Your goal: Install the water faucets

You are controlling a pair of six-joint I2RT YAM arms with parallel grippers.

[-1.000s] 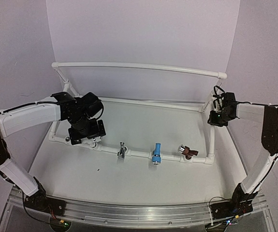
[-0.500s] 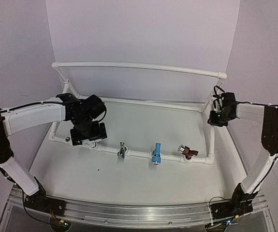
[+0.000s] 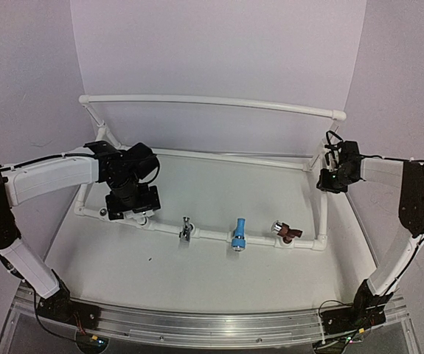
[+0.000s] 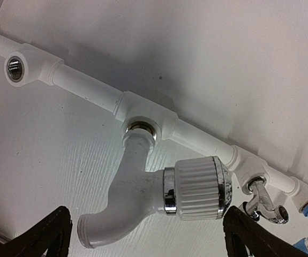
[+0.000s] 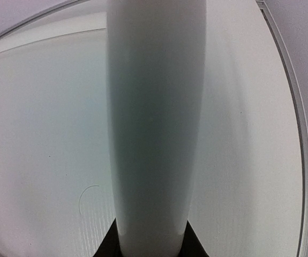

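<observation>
Centrally within left hand (image 4: 147, 222) (spread): faucet (image 4: 143, 190)

Four faucets sat along the near rail: one white faucet (image 4: 143, 198) at the left, one chrome faucet (image 3: 186, 230), one light blue faucet (image 3: 238, 234) and one reddish-brown faucet (image 3: 291, 234) at the right. There was one white pipe frame (image 3: 212, 102). Its near rail showed five round sockets, four filled and one open socket (image 4: 15, 68) at the leftmost end. Two arms, the left arm (image 3: 49, 177) and the right arm (image 3: 418, 195), reached over one table (image 3: 197, 280).
</observation>
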